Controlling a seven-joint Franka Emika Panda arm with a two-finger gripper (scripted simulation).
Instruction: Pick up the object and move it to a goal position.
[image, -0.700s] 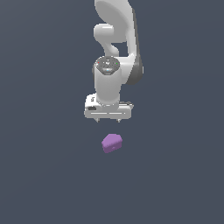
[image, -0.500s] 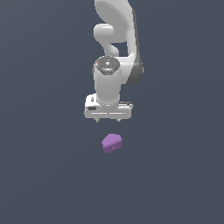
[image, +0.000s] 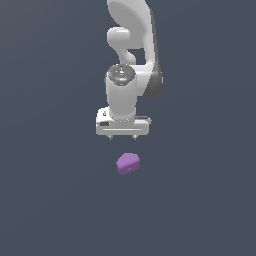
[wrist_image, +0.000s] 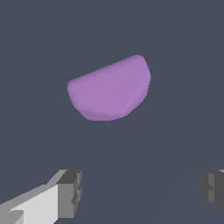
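A bare simulated scene, not a real room; flat, untextured slate-grey ground (image: 45, 200) fills both views; the white arm (image: 131, 45) renders smooth and plasticky.

Small matte purple object (image: 128, 164), faceted wedge, apparently lying flat, ungrasped

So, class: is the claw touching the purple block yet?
Apart. The wrist view shows the purple block ahead of the open claw, with bare floor between them.
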